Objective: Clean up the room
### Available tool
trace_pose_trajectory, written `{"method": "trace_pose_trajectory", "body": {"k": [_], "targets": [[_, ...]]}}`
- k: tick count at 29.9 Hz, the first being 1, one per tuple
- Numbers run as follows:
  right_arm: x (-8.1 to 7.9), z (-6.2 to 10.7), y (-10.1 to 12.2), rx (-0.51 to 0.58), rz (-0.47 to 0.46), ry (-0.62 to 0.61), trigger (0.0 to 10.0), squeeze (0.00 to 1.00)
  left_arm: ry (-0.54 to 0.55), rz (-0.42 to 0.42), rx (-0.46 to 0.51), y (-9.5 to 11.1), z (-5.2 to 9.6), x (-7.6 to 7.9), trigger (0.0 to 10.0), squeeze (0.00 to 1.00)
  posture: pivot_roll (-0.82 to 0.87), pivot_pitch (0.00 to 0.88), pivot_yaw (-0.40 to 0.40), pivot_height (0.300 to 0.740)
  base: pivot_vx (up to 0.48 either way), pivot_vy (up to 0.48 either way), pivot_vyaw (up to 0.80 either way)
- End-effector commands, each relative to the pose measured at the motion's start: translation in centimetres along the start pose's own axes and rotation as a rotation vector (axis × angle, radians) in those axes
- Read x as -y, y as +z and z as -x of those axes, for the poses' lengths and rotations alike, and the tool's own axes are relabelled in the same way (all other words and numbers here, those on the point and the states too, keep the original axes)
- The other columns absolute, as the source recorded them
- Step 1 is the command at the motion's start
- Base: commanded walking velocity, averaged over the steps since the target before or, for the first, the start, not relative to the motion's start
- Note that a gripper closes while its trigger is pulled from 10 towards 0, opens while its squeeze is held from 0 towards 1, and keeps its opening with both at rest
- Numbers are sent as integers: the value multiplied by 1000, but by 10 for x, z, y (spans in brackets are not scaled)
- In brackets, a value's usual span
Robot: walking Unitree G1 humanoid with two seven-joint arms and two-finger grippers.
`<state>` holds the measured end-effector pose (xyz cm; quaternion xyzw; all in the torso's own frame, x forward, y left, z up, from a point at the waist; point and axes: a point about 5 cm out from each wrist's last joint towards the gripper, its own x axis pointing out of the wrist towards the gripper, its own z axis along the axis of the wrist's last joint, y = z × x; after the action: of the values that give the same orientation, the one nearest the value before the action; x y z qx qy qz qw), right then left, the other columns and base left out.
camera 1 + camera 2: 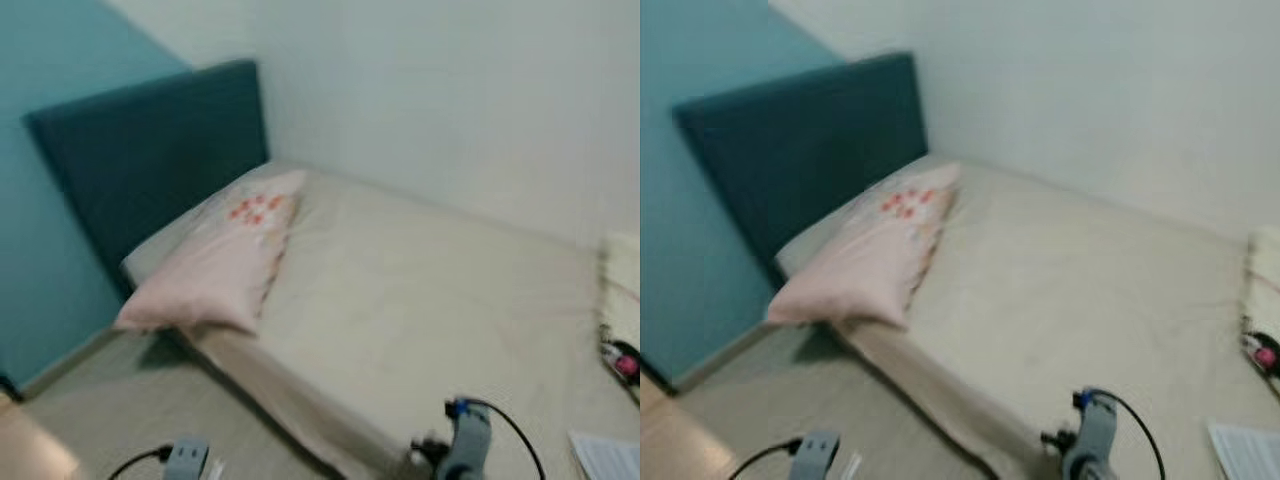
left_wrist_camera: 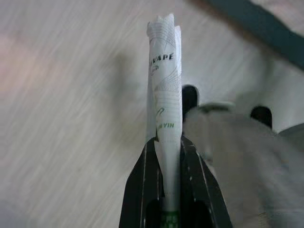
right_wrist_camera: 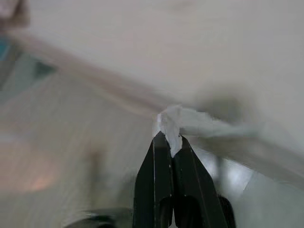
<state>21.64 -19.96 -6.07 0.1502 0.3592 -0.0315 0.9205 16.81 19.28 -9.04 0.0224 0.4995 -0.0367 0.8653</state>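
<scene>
A bed (image 1: pixel 420 290) with a beige sheet and a dark teal headboard (image 1: pixel 150 150) lies ahead, a pink pillow (image 1: pixel 215 265) with red flowers at its head. My left gripper (image 2: pixel 168 142) is shut on a white printed packet (image 2: pixel 165 80) held upright over the pale floor. My right gripper (image 3: pixel 168 140) is shut on a bit of crumpled white paper (image 3: pixel 171 121). In the eye views my left wrist (image 1: pixel 185 458) shows at the bottom over the floor and my right wrist (image 1: pixel 462 440) near the bed's front corner.
A turquoise wall (image 1: pixel 40 200) stands on the left and a white wall (image 1: pixel 450 100) behind the bed. On the bed's right side lie a cream folded cloth (image 1: pixel 622 280), a small pink and black object (image 1: pixel 622 360) and a printed sheet (image 1: pixel 608 458). Pale floor (image 1: pixel 120 410) runs beside the bed.
</scene>
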Motion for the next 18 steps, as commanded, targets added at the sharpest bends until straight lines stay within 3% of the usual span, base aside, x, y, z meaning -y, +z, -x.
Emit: {"method": "trace_pose_trajectory", "body": {"k": [1,11,16,18], "targets": [[4,2,-4,-13,2,-6,10000,0,-3,-13,6,2,0,0,10000,0,33,3,8,740,0,0,788],[-4,1,-6,-37,55,49,10000,0,-7,-30,7,2,0,0,10000,0,33,0,5,740,0,0,788],[-13,-2,-4,-16,-2,74,10000,0,-9,-37,-1,1,0,0,10000,0,33,0,5,740,0,0,788],[-17,-3,-5,-26,31,89,10000,0,-10,-39,-4,0,0,0,10000,0,31,0,6,740,0,0,788]]}}
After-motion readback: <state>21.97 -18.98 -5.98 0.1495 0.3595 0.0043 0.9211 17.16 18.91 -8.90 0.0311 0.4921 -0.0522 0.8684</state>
